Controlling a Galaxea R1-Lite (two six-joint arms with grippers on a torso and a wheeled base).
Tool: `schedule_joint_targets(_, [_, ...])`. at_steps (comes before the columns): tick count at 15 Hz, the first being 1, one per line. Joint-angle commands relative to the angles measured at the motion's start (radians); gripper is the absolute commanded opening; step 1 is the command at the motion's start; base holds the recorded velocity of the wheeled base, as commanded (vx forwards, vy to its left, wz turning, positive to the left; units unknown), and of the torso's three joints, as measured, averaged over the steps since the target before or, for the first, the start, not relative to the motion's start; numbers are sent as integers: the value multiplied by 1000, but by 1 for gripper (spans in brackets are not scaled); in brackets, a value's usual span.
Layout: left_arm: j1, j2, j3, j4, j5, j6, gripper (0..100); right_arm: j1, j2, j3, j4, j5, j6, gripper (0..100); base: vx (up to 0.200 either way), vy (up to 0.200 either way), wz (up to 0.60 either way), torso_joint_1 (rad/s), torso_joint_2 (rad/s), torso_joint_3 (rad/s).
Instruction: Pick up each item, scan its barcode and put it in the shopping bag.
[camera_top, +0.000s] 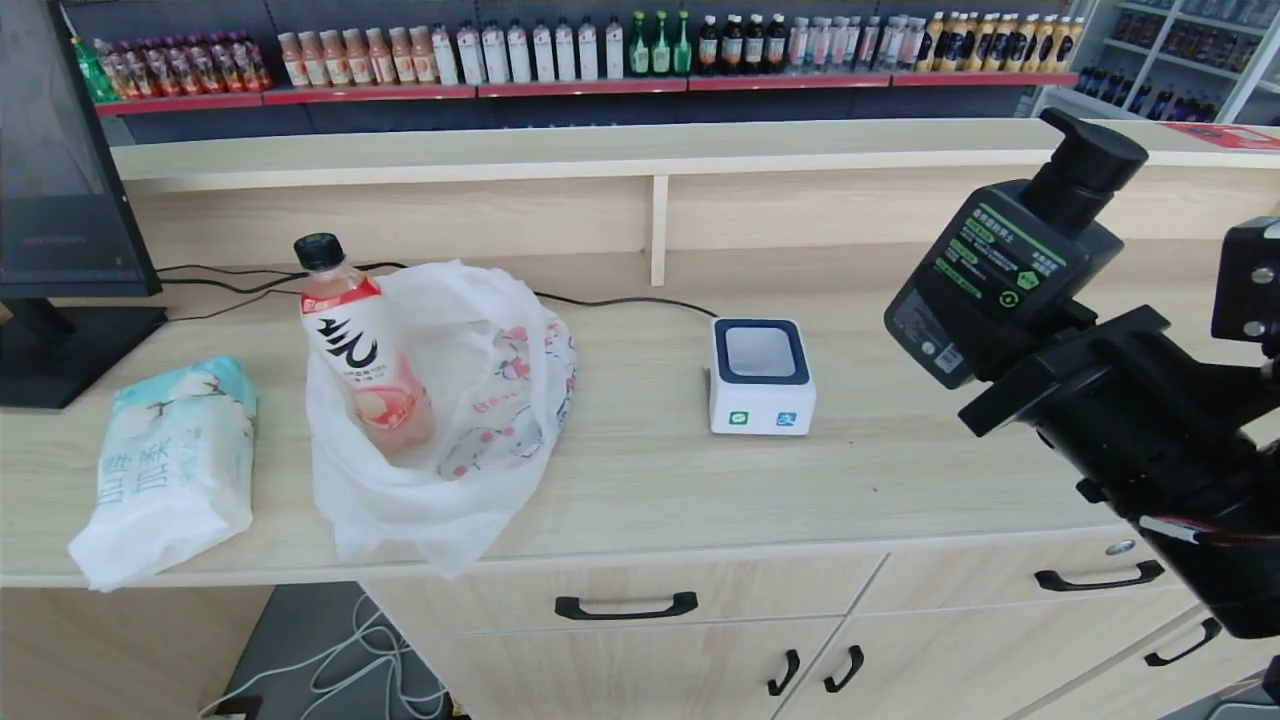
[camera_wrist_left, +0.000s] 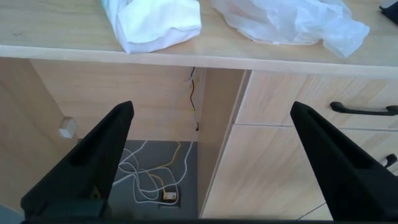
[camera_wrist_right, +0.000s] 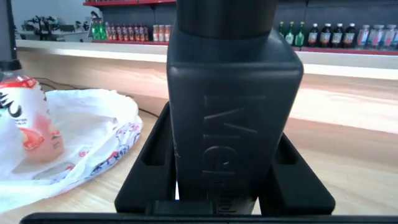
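1 black pump bottle (camera_top: 1000, 280) sits clamped in the right pincer (camera_top: 1060, 365), held tilted in the air at the right end of the table (camera_top: 700, 480), well to the right of the white scanner (camera_top: 760, 375). Left of the scanner the white shopping bag (camera_top: 450, 480) lies open with a pink drink bottle (camera_top: 355, 340) upright inside. A tissue pack (camera_top: 175, 460) lies just left of the bag. The left pincer (camera_wrist_left: 211, 107) hangs wide open, empty, below the table's front edge.

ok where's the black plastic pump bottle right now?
Head view, robot's right: the black plastic pump bottle is clamped in the right gripper, held tilted in the air above the wooden counter, right of the white barcode scanner box.
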Motion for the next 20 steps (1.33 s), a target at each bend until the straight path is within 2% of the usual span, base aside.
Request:
schedule_joint_targets(1, [0, 0, 0, -1, 0, -1, 100, -21, 36, -33, -3, 1, -8, 0, 0, 0, 0, 0, 0, 0])
schedule_joint_targets(2, [0, 0, 0, -1, 0, -1, 100, -18, 64, -71, -3, 3, -6, 0, 0, 0, 0, 0, 0, 0])
schedule_joint_targets(6, [0, 0, 0, -1, 0, -1, 100, -5, 85, -91, -3, 3, 2, 0, 0, 0, 0, 0, 0, 0])
schedule_joint_targets(11, [0, 0, 0, -1, 0, -1, 100, -5, 110, -129, -3, 1, 0, 0, 0, 0, 600, -1, 1, 1])
schedule_joint_targets(13, [0, 0, 0, -1, 0, 0, 100, -5, 116, -125, -3, 0, -14, 0, 0, 0, 0, 0, 0, 0])
schedule_joint_targets(14, [0, 0, 0, -2, 0, 0, 100, -11, 127, -126, -3, -3, -34, 0, 0, 0, 0, 0, 0, 0])
schedule_joint_targets(16, [0, 0, 0, -2, 0, 2, 100, -106, 168, -138, -3, 23, -169, 0, 0, 0, 0, 0, 0, 0])
schedule_joint_targets(20, [0, 0, 0, -1, 0, 0, 100, -141, 182, -125, -3, 179, -360, 0, 0, 0, 0, 0, 0, 0])
